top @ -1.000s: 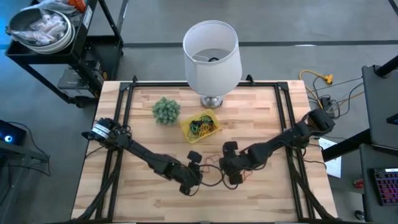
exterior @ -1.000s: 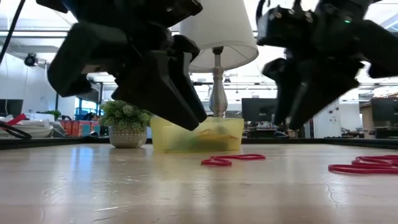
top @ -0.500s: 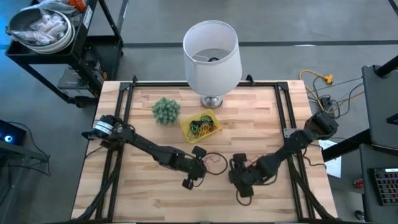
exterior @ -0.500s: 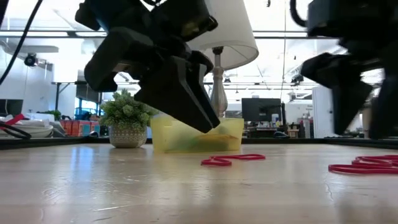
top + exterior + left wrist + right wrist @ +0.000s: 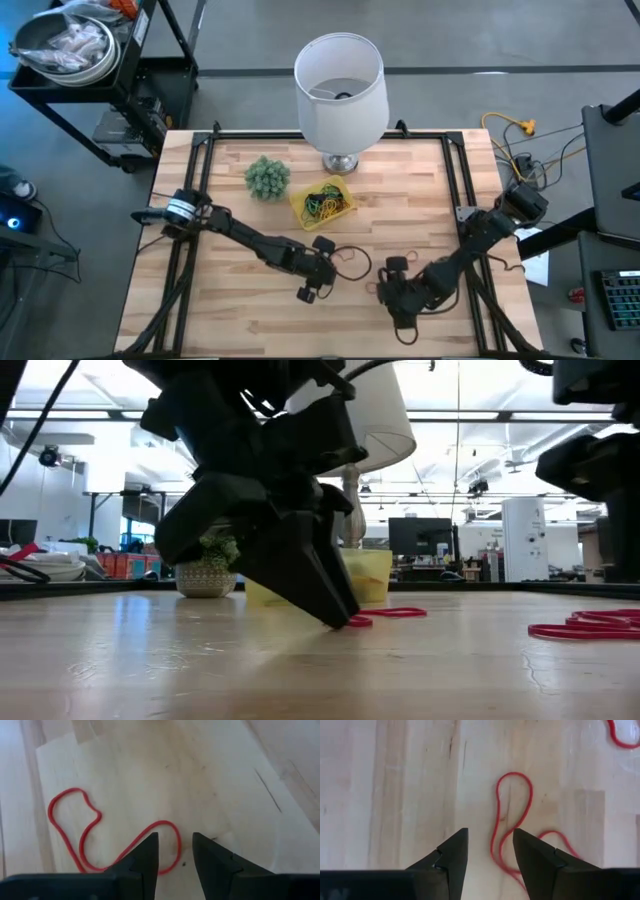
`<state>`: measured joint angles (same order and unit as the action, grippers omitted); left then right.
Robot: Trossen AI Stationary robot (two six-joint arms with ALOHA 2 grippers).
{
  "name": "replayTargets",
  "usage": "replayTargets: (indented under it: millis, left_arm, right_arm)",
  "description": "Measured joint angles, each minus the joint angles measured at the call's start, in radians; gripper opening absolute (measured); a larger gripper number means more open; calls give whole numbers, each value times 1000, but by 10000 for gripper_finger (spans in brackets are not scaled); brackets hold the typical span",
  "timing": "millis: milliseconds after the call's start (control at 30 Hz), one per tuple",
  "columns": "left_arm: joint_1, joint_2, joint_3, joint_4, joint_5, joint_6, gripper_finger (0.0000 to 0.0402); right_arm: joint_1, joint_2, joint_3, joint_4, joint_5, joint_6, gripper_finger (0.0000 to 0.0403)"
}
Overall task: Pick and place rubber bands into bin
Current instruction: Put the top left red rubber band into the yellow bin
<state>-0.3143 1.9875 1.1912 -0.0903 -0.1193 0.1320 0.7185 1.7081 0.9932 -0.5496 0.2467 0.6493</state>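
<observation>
- Left gripper point(image 5: 175, 851): lowered to the table since a moment ago, jaws apart, astride a red rubber band point(image 5: 90, 832); nothing clamped yet.
- Right gripper point(image 5: 490, 851): shifted to the table's front, jaws apart over another red band point(image 5: 512, 815).
- Bin point(image 5: 322, 202): near the lamp point(image 5: 340, 85), already holding bands.
- Reading: both pickups look imminent.

We see the left arm reach from the table's left edge toward the middle, its gripper point(image 5: 318, 283) tilted steeply down, fingertips at the surface, jaws parted with a narrow gap. The right arm folds in from the right edge; its gripper point(image 5: 392, 298) sits low near the front, jaws likewise parted.
</observation>
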Motion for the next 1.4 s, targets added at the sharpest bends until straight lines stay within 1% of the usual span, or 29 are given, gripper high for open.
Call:
replayTargets:
  millis: [133,333,533,700,800,933,1167,1400]
  left_arm:
    - [9,-2,10,-50,21,-23,90]
    - [24,-4,11,-75,86,-89,45]
    - [41,-5,11,-99,114,-124,9]
    - [41,-8,10,-120,105,-107,1]
    - [27,-25,10,-132,44,-88,0]
    - [14,-72,4,-144,-50,-58,0]
    - [0,-184,6,-117,-133,-16,0]
    - [1,-271,14,-101,-314,42,0]
  right_arm:
    - [25,0,0,0,6,40,144]
    - [50,0,0,0,19,81,136]
    - [52,0,0,3,21,110,128]
    - [52,0,0,5,21,110,122]
    - [52,0,0,6,24,110,120]
    - [54,0,0,9,59,109,116]
    - [54,0,-3,14,92,108,118]
    - [56,0,-4,24,124,108,111]
